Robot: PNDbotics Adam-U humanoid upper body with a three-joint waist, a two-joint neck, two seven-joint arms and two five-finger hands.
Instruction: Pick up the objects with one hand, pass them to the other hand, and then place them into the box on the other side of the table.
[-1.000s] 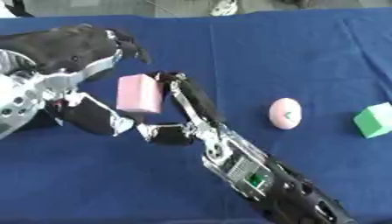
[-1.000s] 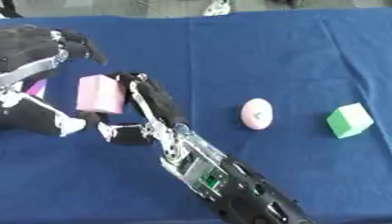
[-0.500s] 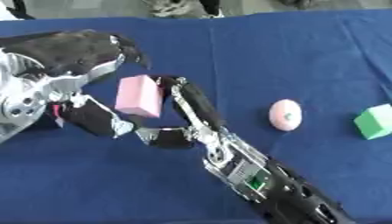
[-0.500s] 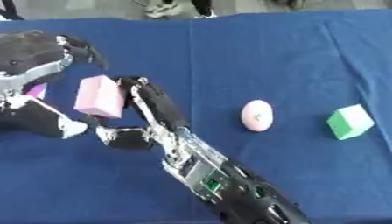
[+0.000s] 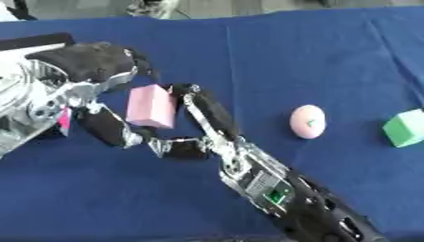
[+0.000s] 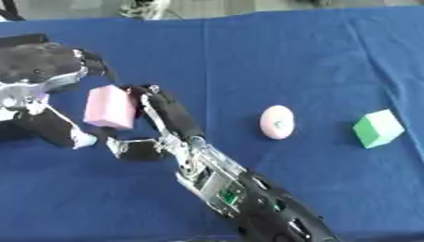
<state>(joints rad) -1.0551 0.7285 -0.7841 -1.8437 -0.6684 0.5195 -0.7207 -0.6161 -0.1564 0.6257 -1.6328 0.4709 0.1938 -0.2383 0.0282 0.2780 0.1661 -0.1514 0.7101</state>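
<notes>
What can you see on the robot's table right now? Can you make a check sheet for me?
Surface: blue cloth covers the table, with a few creases.
Job's things: pink block held up in the right hand; pink egg-shaped thing and green cube lie apart on the cloth to the right. No box seen.
Clutter: a small magenta bit shows behind the left hand; cannot tell what it is.
Hands: right hand has its fingers and thumb pinching the block; left hand is open around the block's left side.
Cables: nothing seen.
Surroundings: pale floor past the far edge; unclear shapes there.
</notes>
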